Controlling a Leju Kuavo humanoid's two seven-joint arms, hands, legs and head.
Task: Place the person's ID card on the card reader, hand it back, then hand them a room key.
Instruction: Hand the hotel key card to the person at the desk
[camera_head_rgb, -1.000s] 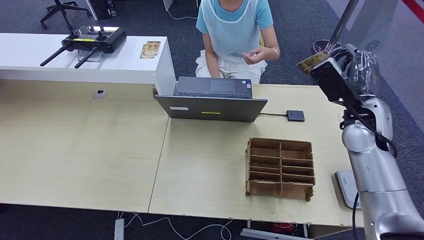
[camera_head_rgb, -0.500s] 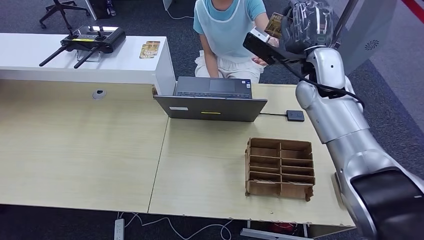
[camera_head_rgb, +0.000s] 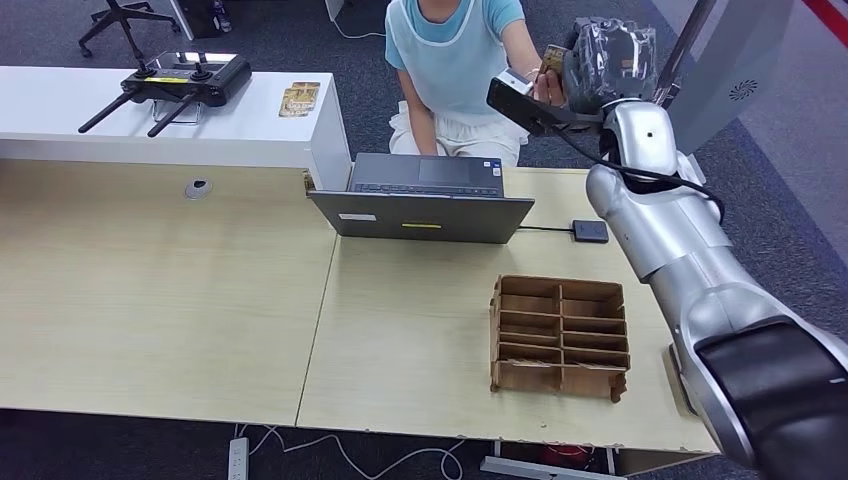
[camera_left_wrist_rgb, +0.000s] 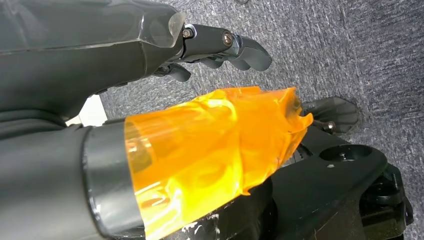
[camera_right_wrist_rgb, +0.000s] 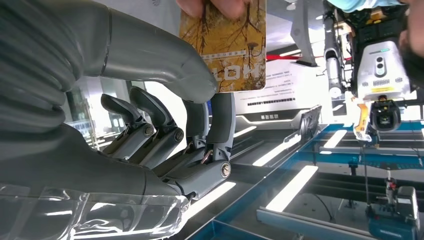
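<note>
The right arm has swung in from the right side of the desk over the last second and now reaches up past the right of the laptop (camera_head_rgb: 425, 200) toward the person (camera_head_rgb: 455, 60), with the right hand (camera_head_rgb: 598, 55) raised at their chest; half a second ago it was almost here, so the sweep looks nearly finished. The hand pinches the card (camera_right_wrist_rgb: 226, 47) between thumb and fingers, and in the right wrist view the person's fingertips (camera_right_wrist_rgb: 212, 6) already touch its far edge, which I read as a handover in progress (whether ID card or room key I cannot tell from its patterned face). The left hand (camera_left_wrist_rgb: 215, 47) hangs over the grey carpet, fingers open and empty. On the wooden desk (camera_head_rgb: 160, 300), a cardboard tray (camera_head_rgb: 560, 335) of compartments sits near the right arm, and the small black card reader (camera_head_rgb: 591, 231) lies beside the laptop. A flat white device lies beneath the arm's path; a remote controller (camera_head_rgb: 180, 82) rests well apart on the white counter (camera_head_rgb: 120, 125).
</note>
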